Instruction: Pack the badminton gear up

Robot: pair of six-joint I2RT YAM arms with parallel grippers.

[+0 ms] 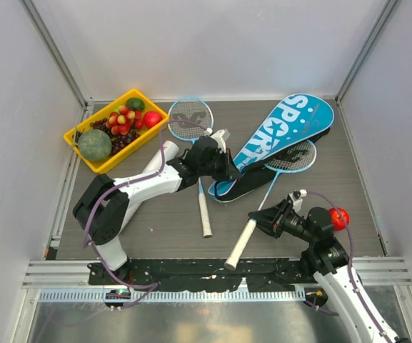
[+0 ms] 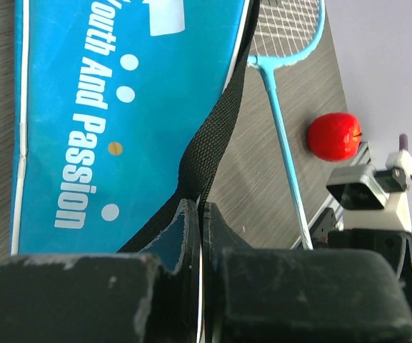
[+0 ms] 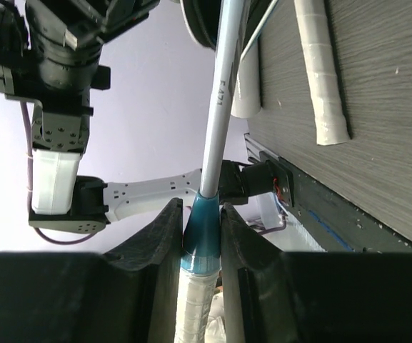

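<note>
Left wrist, woven strap (image 2: 207, 143), glossy blue bag (image 2: 84, 107)

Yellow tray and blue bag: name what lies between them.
The top view shows a light-blue racket head there; the left hand grips the blue bag.

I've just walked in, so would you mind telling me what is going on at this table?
Two robot arms are packing badminton gear. The left gripper is pinched shut on the edge of the blue SPORT racket bag, by its black strap. The right gripper clamps one racket where shaft meets handle; its head is partly under the bag. The second racket lies loose on the table.
</note>
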